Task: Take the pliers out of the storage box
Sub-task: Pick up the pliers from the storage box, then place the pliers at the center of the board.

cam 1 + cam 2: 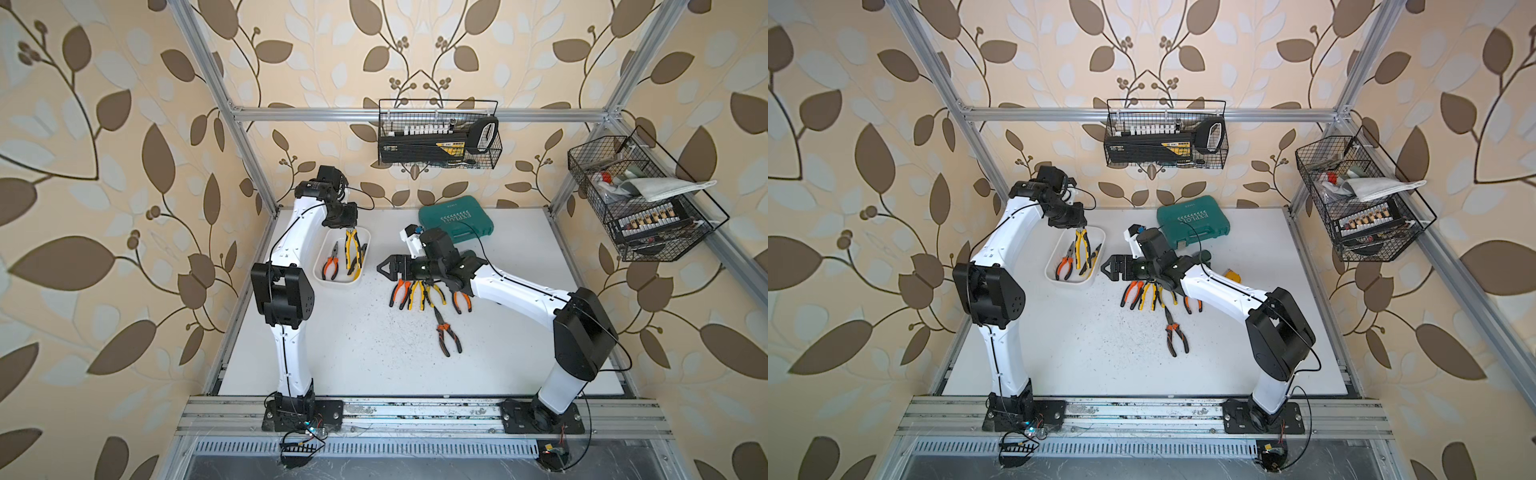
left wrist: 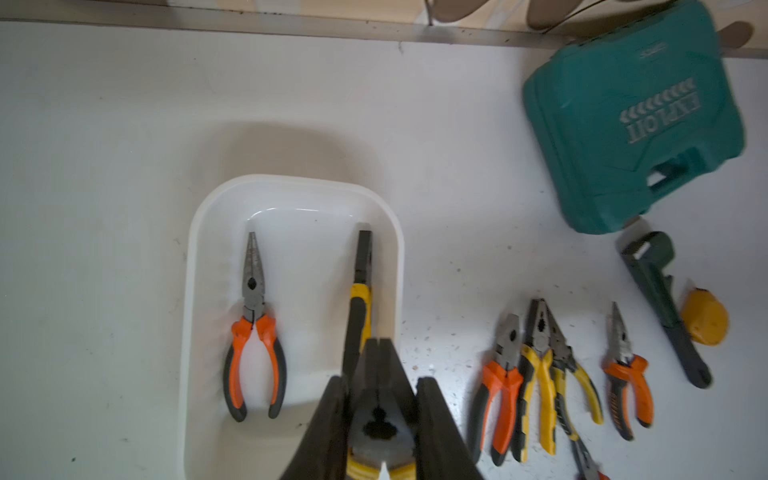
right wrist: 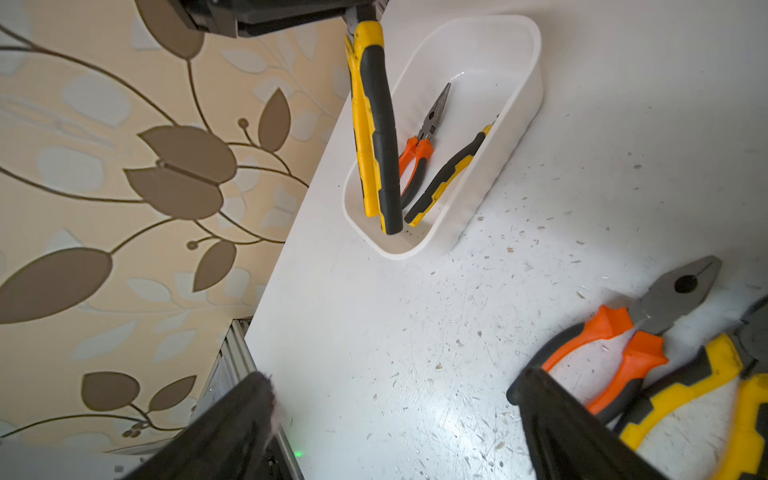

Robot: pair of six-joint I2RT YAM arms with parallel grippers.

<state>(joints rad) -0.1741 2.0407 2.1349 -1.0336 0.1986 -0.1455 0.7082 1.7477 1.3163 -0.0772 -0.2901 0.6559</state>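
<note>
The white storage box (image 1: 338, 284) (image 1: 1075, 283) (image 2: 291, 180) (image 3: 536, 50) stands at the table's back left. My left gripper (image 1: 347, 227) (image 2: 382, 386) is shut on the dark head of yellow-and-black pliers (image 1: 352, 247) (image 1: 1081, 245) (image 2: 380, 415) (image 3: 374, 124), whose handles hang down into the box. Orange needle-nosed pliers (image 1: 331, 264) (image 2: 254, 332) (image 3: 419, 153) lie flat in the box. Another yellow-and-black pair (image 1: 361, 257) (image 2: 359, 307) (image 3: 449, 174) leans on the box wall. My right gripper (image 1: 384, 268) (image 1: 1106, 268) (image 3: 395, 380) is open and empty, between the box and a row of pliers (image 1: 419, 295).
One more pair of orange pliers (image 1: 446, 332) lies alone nearer the front. A teal tool case (image 1: 455, 218) sits at the back, with a pipe wrench (image 2: 660, 299) and a yellow tape measure (image 2: 705, 318) beside it. Black wire baskets (image 1: 438, 133) (image 1: 636, 199) hang on the frame.
</note>
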